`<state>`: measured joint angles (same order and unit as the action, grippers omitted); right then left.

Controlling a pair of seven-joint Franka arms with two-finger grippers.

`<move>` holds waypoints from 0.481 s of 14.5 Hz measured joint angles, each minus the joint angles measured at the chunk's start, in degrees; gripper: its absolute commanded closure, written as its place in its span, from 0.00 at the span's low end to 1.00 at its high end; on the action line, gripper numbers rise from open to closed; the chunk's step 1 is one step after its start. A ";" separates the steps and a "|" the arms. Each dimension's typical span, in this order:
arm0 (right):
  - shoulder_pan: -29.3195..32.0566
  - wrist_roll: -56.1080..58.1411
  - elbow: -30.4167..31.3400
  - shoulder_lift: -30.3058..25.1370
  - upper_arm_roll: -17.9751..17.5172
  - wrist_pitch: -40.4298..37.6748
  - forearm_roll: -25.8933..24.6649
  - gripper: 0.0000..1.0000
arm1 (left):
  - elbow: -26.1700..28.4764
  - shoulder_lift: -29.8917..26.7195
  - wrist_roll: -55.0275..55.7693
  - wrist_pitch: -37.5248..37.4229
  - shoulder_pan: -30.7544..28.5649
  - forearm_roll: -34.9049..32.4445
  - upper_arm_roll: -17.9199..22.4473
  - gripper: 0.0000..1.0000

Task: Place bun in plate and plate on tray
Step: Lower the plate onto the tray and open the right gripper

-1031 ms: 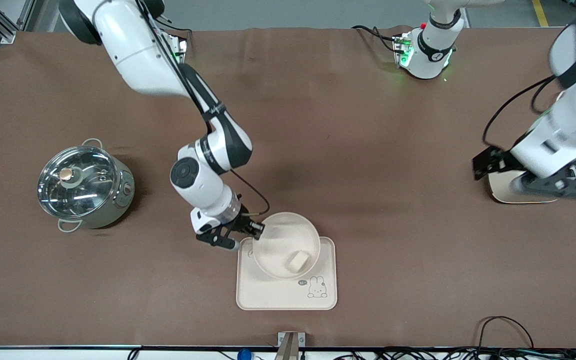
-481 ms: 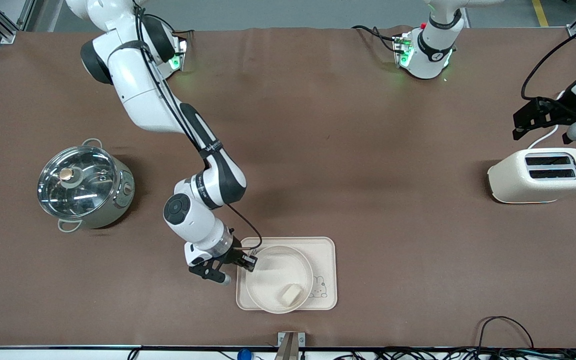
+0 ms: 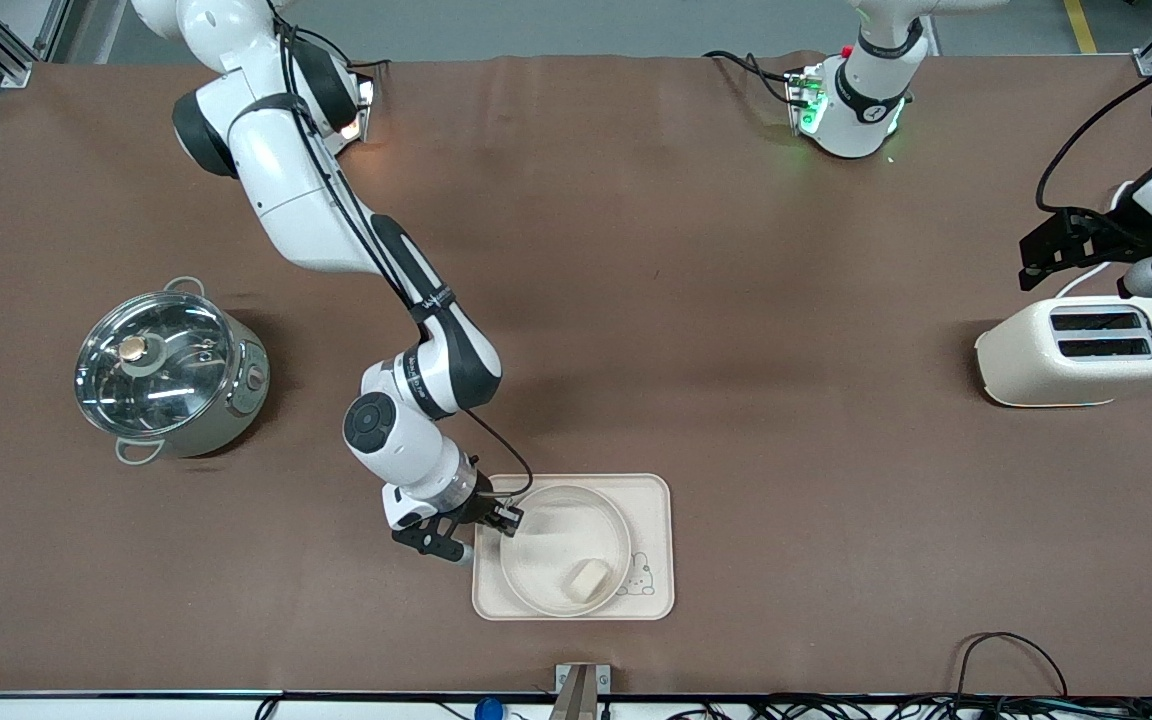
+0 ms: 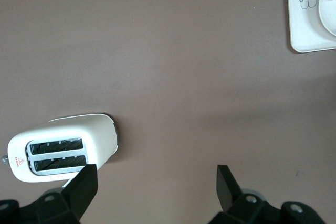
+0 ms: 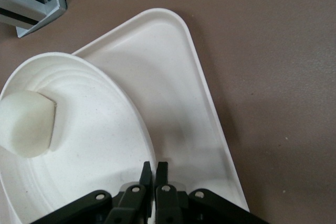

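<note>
The round cream plate [image 3: 536,560] [image 5: 89,145] lies within the outline of the cream tray [image 3: 651,500] [image 5: 173,87] with the rabbit drawing, near the table's front edge. Whether it rests flat on the tray I cannot tell. The pale bun [image 3: 586,579] [image 5: 26,124] sits inside the plate, on the side nearest the front camera. My right gripper [image 3: 508,520] [image 5: 154,169] is shut on the plate's rim at the right arm's end. My left gripper [image 3: 1096,265] [image 4: 155,182] hangs open and empty above the table beside the toaster. The left wrist view catches the tray [image 4: 307,19] and plate [image 4: 328,19] in a corner.
A cream two-slot toaster [image 3: 1081,350] [image 4: 63,145] stands at the left arm's end of the table. A steel pot with a glass lid [image 3: 171,372] stands at the right arm's end. A black cable [image 3: 1011,650] loops at the front edge.
My right gripper has carried the plate with the bun toward the front camera, fully over the tray, and lowered it. My left arm has risen off the toaster, uncovering it.
</note>
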<state>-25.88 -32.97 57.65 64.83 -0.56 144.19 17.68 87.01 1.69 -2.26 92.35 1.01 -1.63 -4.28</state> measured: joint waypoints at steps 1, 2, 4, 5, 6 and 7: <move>-0.01 0.00 -0.04 0.00 -0.02 -0.02 0.00 0.99 | -0.02 0.00 0.01 0.00 0.00 0.00 0.00 0.00; -0.01 0.00 -0.05 0.00 -0.03 -0.05 0.00 0.96 | -0.02 0.00 0.01 0.01 0.00 0.01 0.00 0.00; -0.03 0.00 -0.05 0.00 -0.04 -0.10 0.00 0.76 | -0.02 0.00 0.01 0.01 0.01 0.01 0.00 0.00; -0.02 0.00 -0.05 0.01 -0.04 -0.10 0.00 0.62 | -0.02 0.00 0.01 0.01 0.02 0.01 -0.01 0.00; 0.01 0.00 -0.05 0.01 -0.03 -0.09 0.00 0.48 | -0.02 0.00 0.01 0.01 0.05 0.01 -0.02 0.00; 0.10 -0.01 -0.05 0.01 -0.02 -0.04 0.00 0.37 | -0.02 0.00 0.01 0.01 0.07 0.01 -0.03 0.00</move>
<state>-25.78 -32.99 57.60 64.84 -0.58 144.15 17.68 86.99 1.69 -2.26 92.36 1.08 -1.62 -4.31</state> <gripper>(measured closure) 0.714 0.000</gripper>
